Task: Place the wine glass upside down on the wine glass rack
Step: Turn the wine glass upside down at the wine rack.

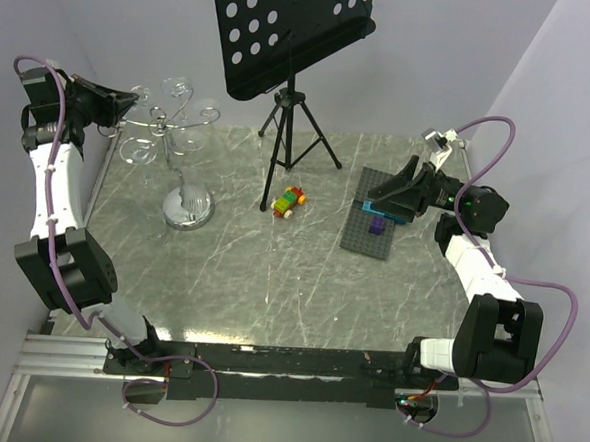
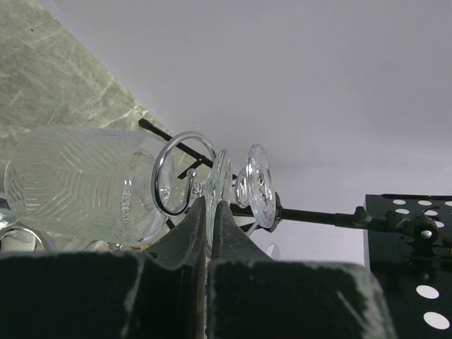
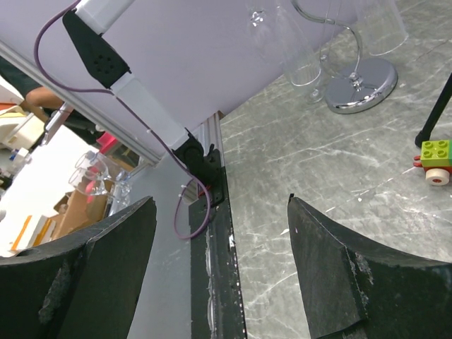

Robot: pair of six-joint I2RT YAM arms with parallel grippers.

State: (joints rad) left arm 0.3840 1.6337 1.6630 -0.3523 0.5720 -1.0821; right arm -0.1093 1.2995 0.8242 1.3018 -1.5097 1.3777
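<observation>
The left end effector (image 2: 210,205) is closed, and its fingertips pinch the thin edge of the wine glass's foot. Just past them, a curled hook (image 2: 164,176) of the wine glass rack (image 1: 185,134) loops around the place where the stem should run. Beyond the hook is the ribbed bowl of the wine glass (image 2: 78,183). The top view shows that bowl hanging mouth-down at the rack's left side.

The step in hand looks like seating the glass. To do it well, slide the stem fully into the curl and lower the glass until the foot rests on the wire, then let go. Move slowly (a second clear foot sits close beside this one, and glass on glass chips easily). Whether the foot already bears on the hook I cannot tell.

The right end effector (image 3: 220,205) is spread wide with nothing in it, hovering over a grey baseplate (image 1: 375,231).

The desk (image 1: 301,282) is grey-green and marbled, and bare along its near edge. A small brick car (image 1: 290,202) lies mid-desk, and the rack's mirrored base (image 1: 187,210) stands to its left. Behind them is a black perforated music stand (image 1: 287,30) against pale walls.
</observation>
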